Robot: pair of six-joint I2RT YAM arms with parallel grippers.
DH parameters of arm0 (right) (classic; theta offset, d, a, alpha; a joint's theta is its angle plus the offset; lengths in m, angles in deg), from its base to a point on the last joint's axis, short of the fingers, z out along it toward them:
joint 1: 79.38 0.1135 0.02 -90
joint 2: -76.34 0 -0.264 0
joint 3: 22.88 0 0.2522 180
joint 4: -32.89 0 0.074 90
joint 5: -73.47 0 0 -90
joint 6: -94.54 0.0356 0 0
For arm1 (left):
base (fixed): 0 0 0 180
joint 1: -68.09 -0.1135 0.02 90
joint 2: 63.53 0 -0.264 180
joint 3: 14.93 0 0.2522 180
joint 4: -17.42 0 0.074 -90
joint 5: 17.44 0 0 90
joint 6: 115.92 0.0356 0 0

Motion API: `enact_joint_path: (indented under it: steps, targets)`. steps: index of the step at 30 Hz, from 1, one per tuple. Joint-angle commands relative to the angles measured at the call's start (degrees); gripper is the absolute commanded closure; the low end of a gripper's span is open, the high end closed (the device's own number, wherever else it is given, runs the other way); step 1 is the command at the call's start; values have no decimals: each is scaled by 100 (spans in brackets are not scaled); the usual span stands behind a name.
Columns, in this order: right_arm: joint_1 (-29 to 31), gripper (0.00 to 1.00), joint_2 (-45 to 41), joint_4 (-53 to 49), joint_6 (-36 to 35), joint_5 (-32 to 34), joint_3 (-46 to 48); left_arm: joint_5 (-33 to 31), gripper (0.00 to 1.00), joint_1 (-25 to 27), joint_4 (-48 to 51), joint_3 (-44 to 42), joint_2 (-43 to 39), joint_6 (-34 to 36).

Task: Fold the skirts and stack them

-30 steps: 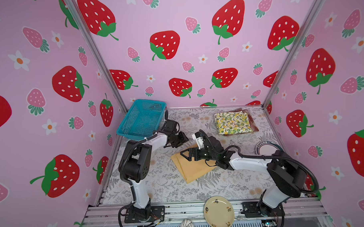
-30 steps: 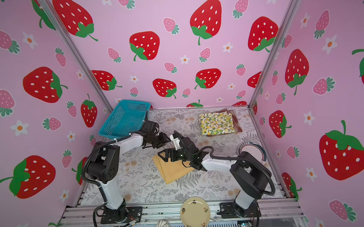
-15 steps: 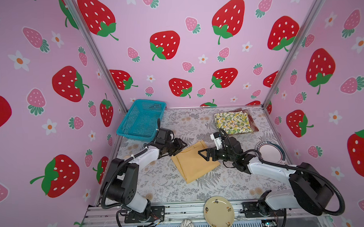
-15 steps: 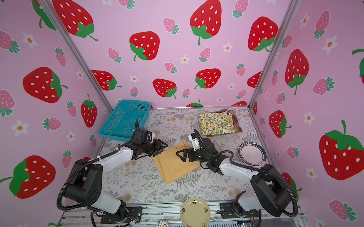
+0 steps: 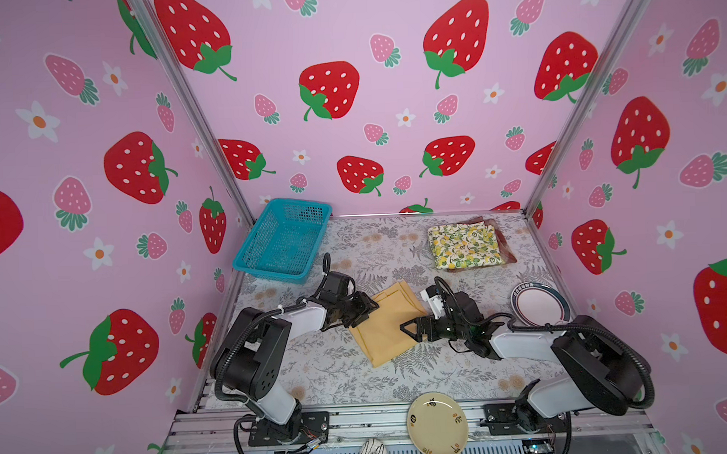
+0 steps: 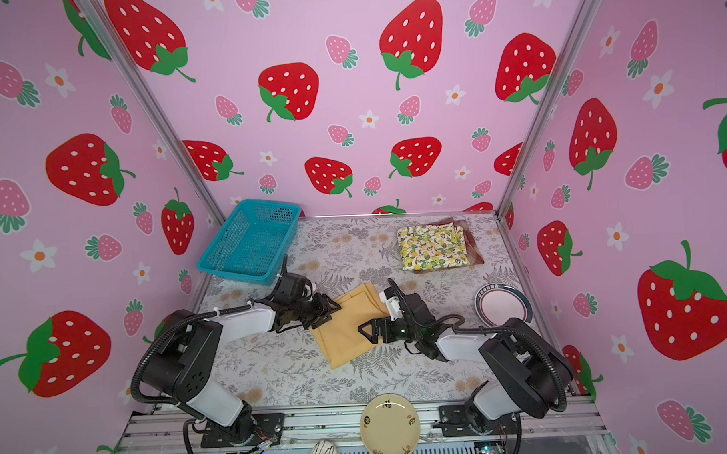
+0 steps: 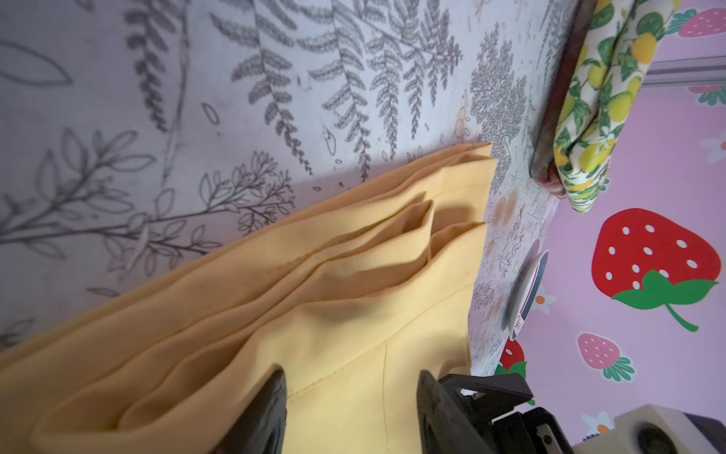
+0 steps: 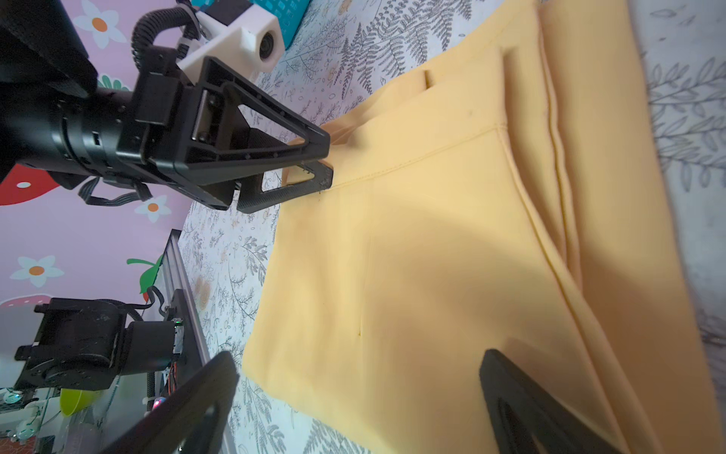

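Left hand is sitting with its fingers apart at the left edge of the mustard skirt, tips touching the cloth without visibly pinching it. Right hand is hovering, spread wide, over the skirt's right side. That skirt is lying folded mid-worktop, well apart from the lemon skirt, which is lying on the plaid skirt at the far right.

Carrying it to that stack is looking like the risky part. The folded layers are gaping along one edge, so a hand closing on the top layers alone would be pulling the fold open, and uneven lifting would be skewing it.

Counting: three skirts, two hands, one blue basket, and two plates, a dark-rimmed plate and a cream plate.
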Motion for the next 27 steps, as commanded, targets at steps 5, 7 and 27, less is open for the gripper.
enact_joint_path:
  steps: [5, 7, 27]
  targets:
    - [295, 0, -45, 339, 205, 301, 312, -264, 45, -256, 310, 402, 841, 406]
    - [424, 0, 49, 459, 309, 425, 344, -232, 45, -274, 460, 780, 1208, 562]
    - [836, 0, -12, -680, -66, 1686, -1122, 453, 46, -187, 1327, 2664, 1285, 1021]
